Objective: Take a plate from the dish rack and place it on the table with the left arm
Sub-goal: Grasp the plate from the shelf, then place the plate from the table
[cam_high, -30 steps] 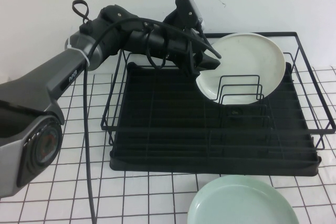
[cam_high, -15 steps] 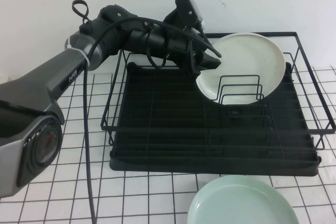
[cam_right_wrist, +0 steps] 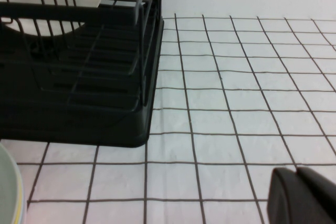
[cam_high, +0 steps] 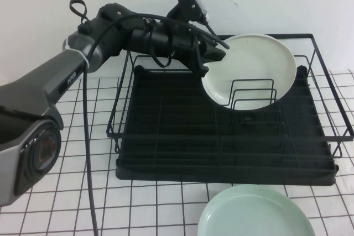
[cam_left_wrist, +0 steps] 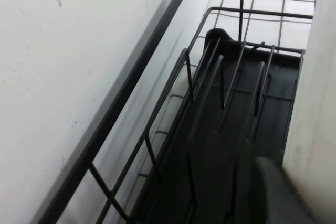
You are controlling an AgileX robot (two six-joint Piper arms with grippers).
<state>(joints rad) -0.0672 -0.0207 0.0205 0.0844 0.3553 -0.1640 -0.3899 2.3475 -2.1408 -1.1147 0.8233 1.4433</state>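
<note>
A: Where is the plate?

B: In the far right part of the dish rack, standing on edge among the upright wire loops and leaning back toward the rack's rear rail.

A: And the left gripper?

B: At the plate's left rim, near the rack's back edge. Its fingers are closed onto that rim; the wrist view shows one dark finger pressed against the white plate face.

A: How is the left arm posed?

B: It reaches from the near left, up and across the rack's left rear corner, forearm nearly level, a black cable looping beneath it.

A: The right gripper?

B: Only a dark corner shows in its own view, low over the table, right of the rack. Its fingers are shut on nothing. A mint-green plate lies in front of the rack.
</note>
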